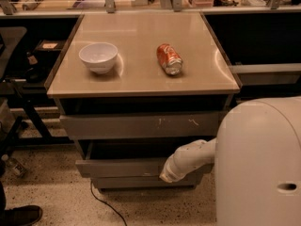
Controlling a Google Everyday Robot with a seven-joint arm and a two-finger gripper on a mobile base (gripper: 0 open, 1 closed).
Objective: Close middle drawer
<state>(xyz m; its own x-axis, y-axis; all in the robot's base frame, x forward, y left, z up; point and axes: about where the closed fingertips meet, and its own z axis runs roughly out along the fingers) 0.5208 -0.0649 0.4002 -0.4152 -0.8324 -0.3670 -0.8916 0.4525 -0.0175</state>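
Grey wood-grain marks my target: the wide, shallow middle drawer (117, 167) of the cabinet, with its plain, handle-less front panel. It stands partly pulled out, the front proud of the cabinet face and a dark strip of inner tray open above it. With no handle to catch, a flat push on the panel is the only sensible way to shut it.

That explains where I have the gripper (168, 175). It sits at the end of the white arm (194, 155), low against the right half of that front panel, apparently touching its lower edge. From this view I cannot tell whether the gripper is open or closed, with only its tip visible against the drawer front. I judge the push has not begun, and the drawer is plainly not flush yet. Pressing off-centre could skew the drawer on its runners, so I would keep the push straight.

Above it, the grey upper drawer front with white scratch marks (141, 125) also stands a little forward. Below, the slightly narrower lowest grey drawer front (131, 182) sits further back.

On the beige cabinet top (141, 27) a white round bowl (98, 57) stands upright at the left. An orange-red drink can (170, 59) lies on its side well apart to the right, so a hard slam might set it rolling.

The robot's rounded white body (258, 159) fills the lower right. A thin black cable (101, 202) trails across the speckled floor (56, 192) under the cabinet.
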